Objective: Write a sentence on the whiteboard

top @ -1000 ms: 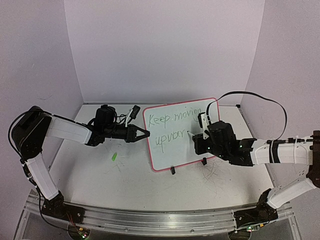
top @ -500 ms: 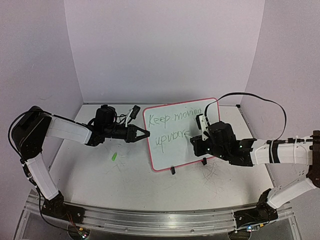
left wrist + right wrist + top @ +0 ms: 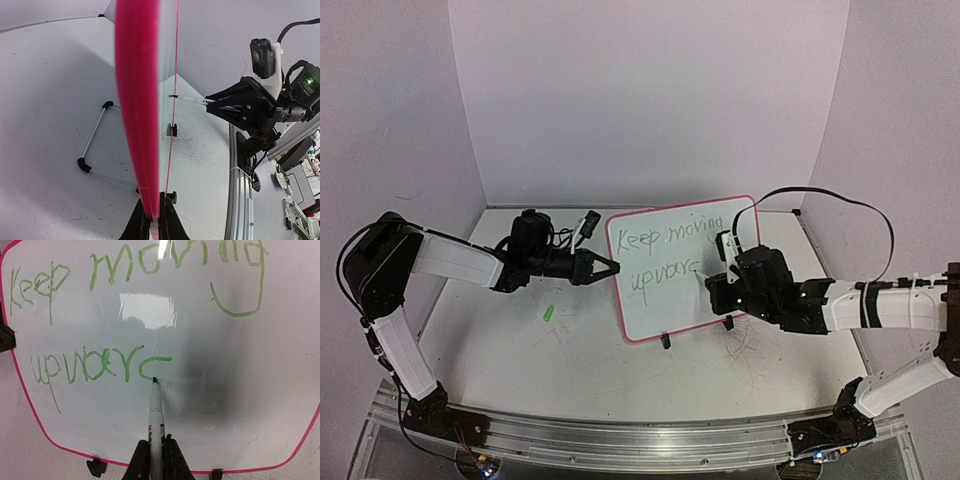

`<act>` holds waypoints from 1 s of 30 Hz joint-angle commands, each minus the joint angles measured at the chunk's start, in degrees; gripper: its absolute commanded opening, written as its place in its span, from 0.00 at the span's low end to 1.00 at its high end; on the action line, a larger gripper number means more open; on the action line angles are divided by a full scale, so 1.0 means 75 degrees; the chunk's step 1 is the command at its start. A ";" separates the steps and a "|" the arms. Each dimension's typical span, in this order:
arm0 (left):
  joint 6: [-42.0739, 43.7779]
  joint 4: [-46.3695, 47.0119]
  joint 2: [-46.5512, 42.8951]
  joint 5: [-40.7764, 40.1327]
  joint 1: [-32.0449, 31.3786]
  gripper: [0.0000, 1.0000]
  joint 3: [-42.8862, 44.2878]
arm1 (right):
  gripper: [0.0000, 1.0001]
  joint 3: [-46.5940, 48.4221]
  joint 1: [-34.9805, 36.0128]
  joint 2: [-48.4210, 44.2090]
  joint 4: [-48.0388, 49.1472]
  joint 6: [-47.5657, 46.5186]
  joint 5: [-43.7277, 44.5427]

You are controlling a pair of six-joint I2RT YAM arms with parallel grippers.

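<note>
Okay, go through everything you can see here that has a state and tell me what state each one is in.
whiteboard: standing on its feet, left edge clamped.
sentence: unfinished, reads "Keep moving upwar" plus a half-drawn last letter.
marker: uncapped, tip on the whiteboard at the last stroke.
left gripper: shut on the whiteboard's edge.
right gripper: shut on the marker.
small green piece: lying loose, left of the whiteboard.

Glossy, smooth white whiteboard [image 3: 210, 405] throwing back a bright glare, with shiny pink-red plastic frame [image 3: 136, 100]; matt black plastic on the right tool [image 3: 156, 447], smooth white plastic marker [image 3: 156, 415], matt scuffed white tabletop [image 3: 520, 350], brushed metal rail [image 3: 620, 432].
</note>
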 commanded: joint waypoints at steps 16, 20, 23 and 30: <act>0.0537 -0.0282 -0.0083 -0.0365 0.0036 0.00 0.0152 | 0.00 0.0480 -0.0151 0.0224 0.0414 -0.0069 0.0930; 0.0562 -0.0278 -0.0073 -0.0383 0.0036 0.00 0.0132 | 0.00 0.0558 -0.0192 0.0269 0.0441 -0.0105 0.0957; 0.0574 -0.0278 -0.0068 -0.0384 0.0036 0.00 0.0129 | 0.00 0.0613 -0.0222 0.0285 0.0445 -0.0100 0.0998; 0.0598 -0.0291 -0.0083 -0.0383 0.0036 0.00 0.0132 | 0.00 0.0759 -0.0257 0.0378 0.0479 -0.0180 0.0986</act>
